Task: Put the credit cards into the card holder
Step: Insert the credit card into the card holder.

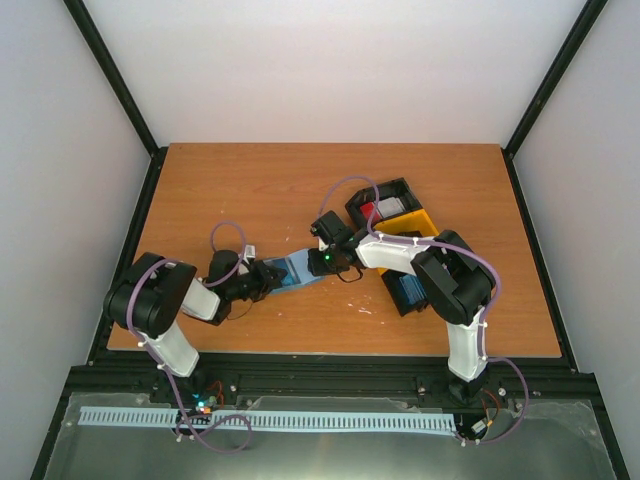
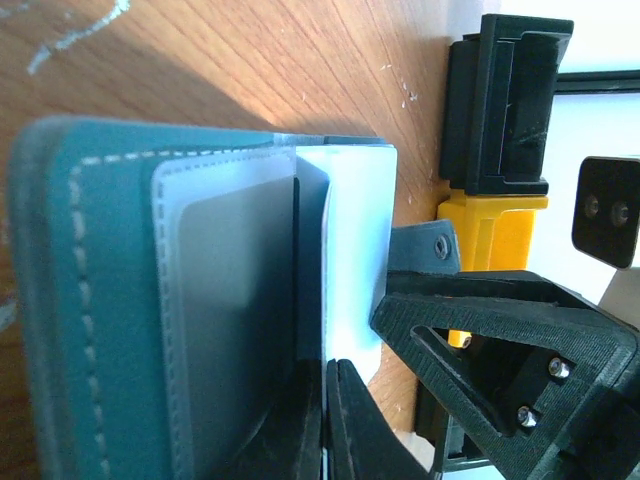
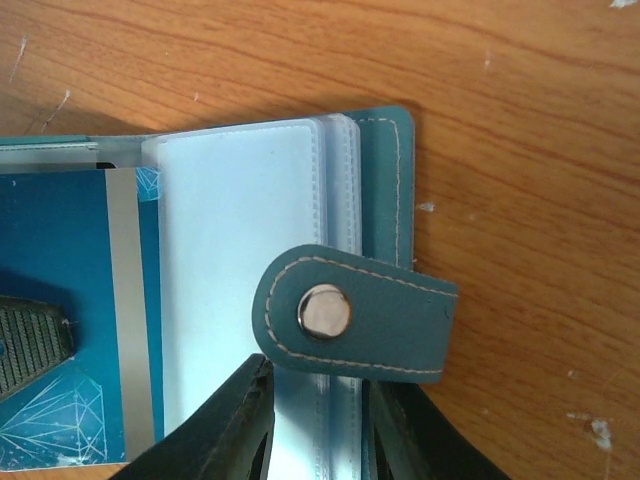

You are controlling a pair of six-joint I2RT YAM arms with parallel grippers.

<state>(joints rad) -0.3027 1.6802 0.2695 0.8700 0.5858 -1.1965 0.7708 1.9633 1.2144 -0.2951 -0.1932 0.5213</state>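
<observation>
Table (image 1: 300, 190): bare wood, walled on three sides. Both arms reach in toward the middle from the near edge.

Tray (image 1: 432, 222): black and yellow, right of centre and under the right arm's forearm. Its far compartment holds a red card (image 1: 368, 210) with a pale one beside it.

Card holder (image 1: 298, 268): blue-grey, lying open on the near half of the table at about the middle, between the two grippers and well left of the tray. Pale stitching runs round the cover.

Clear pockets (image 3: 240, 230): several leaves stacked on the holder's right half. In the left wrist view one pale leaf stands up off the stack.

Blue card (image 3: 50, 250): on the holder's left half, with a grey stripe down one side and white line-art at its corner. Whether it sits under film, cannot tell.

Left gripper (image 2: 322, 420): jaws fully closed, pinching the edge of a thin clear leaf of the holder at its left end.

Right gripper (image 3: 320, 430): jaws partway apart, with the tips at the near edge of the pocket stack, just below the tab. Leaves lie between the fingers; whether they are pinched, cannot tell.

Snap tab (image 3: 350, 315): folded over the pockets from the right cover edge, with its metal stud facing up.
</observation>
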